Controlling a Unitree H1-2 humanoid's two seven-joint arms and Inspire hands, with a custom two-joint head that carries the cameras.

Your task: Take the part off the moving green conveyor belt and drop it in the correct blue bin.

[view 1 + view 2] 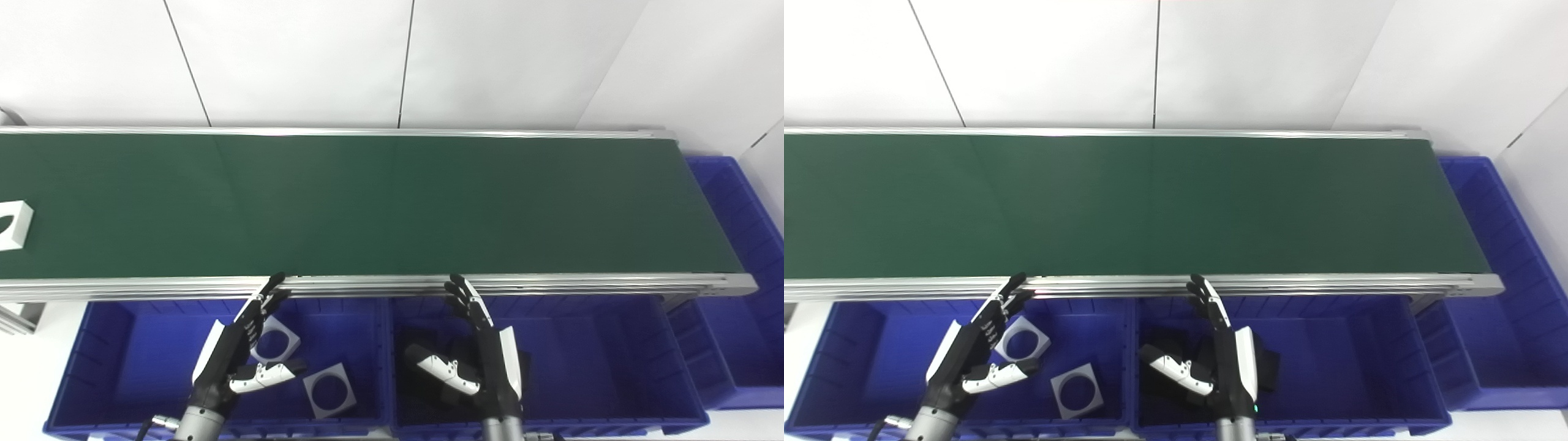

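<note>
A white square part with a round hole lies on the green conveyor belt at its far left edge, cut off by the frame; the right eye view does not show it. My left hand is open and empty above the left blue bin. My right hand is open and empty above the middle blue bin. Both hands hover just short of the belt's near rail.
The left bin holds two white square parts with round holes. The middle bin holds dark parts under my right hand. A third blue bin stands at the belt's right end. White wall panels stand behind.
</note>
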